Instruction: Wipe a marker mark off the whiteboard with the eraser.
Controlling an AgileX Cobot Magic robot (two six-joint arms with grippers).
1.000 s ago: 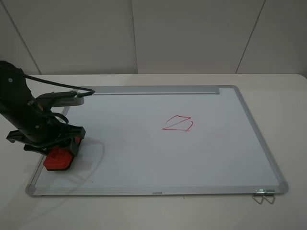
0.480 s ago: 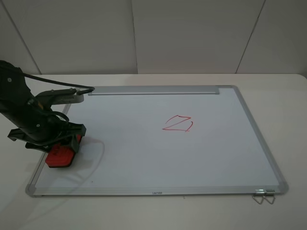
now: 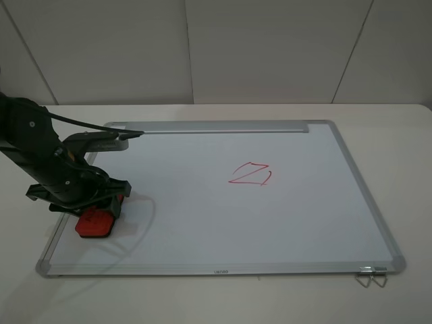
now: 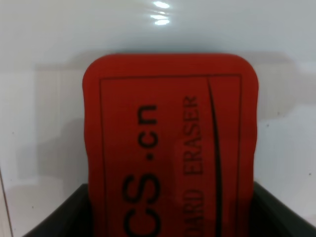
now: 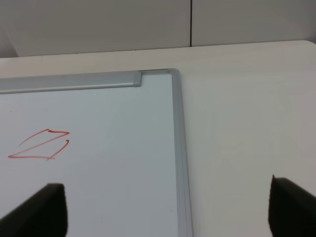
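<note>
The whiteboard lies flat on the table. My left gripper is shut on the red eraser, holding it down near the board's front left corner. In the left wrist view the eraser fills the middle, with dark fingers against both its sides and bare board around it. The marker mark does not show in that view. My right gripper is open and empty, hovering over the board's right frame; it is outside the exterior high view.
A flat, Z-like red scribble sits right of the board's middle, also seen as a scribble in the right wrist view. A silver strip runs along the far edge. A wire clip hangs at the front right corner.
My left arm has shifted a little to the right along the board's left part, carrying the eraser with it. The Z-like scribble is unchanged.
</note>
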